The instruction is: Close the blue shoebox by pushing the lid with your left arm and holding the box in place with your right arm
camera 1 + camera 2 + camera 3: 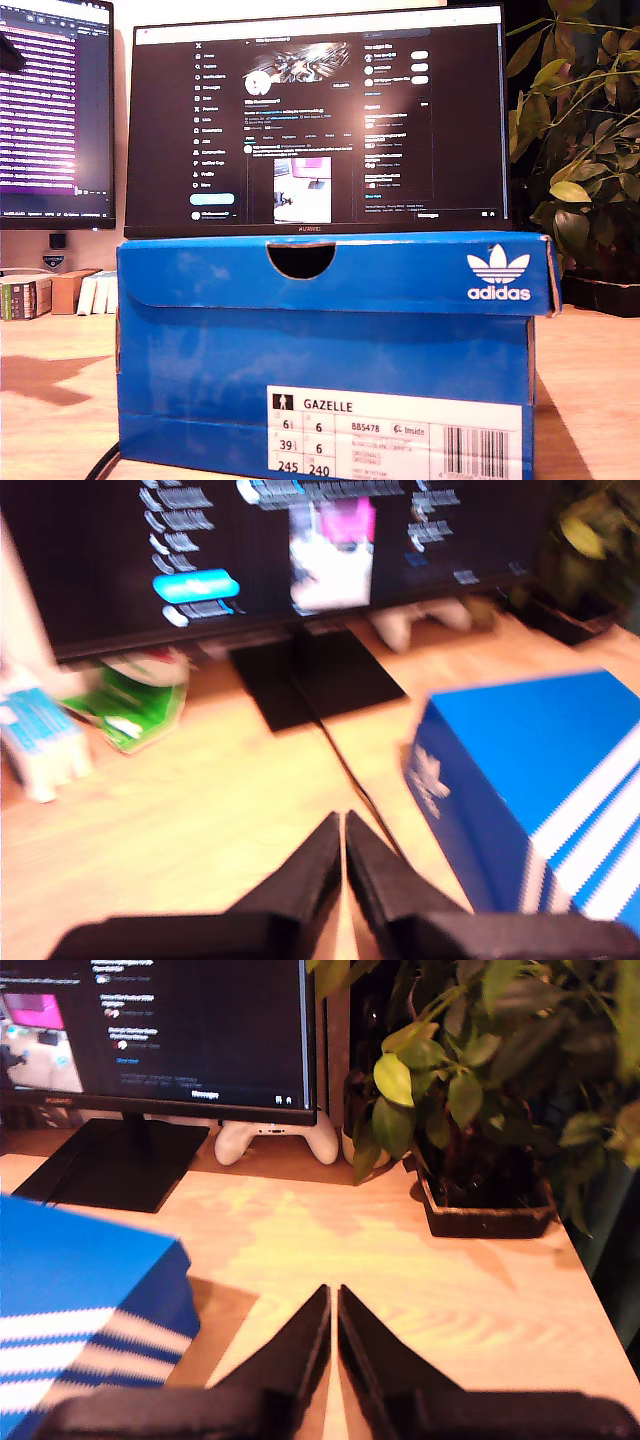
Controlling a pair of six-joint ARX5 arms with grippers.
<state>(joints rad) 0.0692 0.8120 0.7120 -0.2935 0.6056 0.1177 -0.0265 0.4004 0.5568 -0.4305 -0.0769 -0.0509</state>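
Observation:
The blue Adidas shoebox fills the middle of the exterior view, with its lid lying down over the top. Only a dark gripper tip shows in that view, at the upper left edge. In the first wrist view my first gripper is shut with nothing between its fingers, hovering over bare wood beside a corner of the shoebox. My second gripper is also shut and holds nothing. It hangs above the desk, apart from the striped side of the shoebox.
A monitor stands just behind the box on a black stand, with a cable running across the desk. A potted plant, a white game controller, a green packet and books sit nearby.

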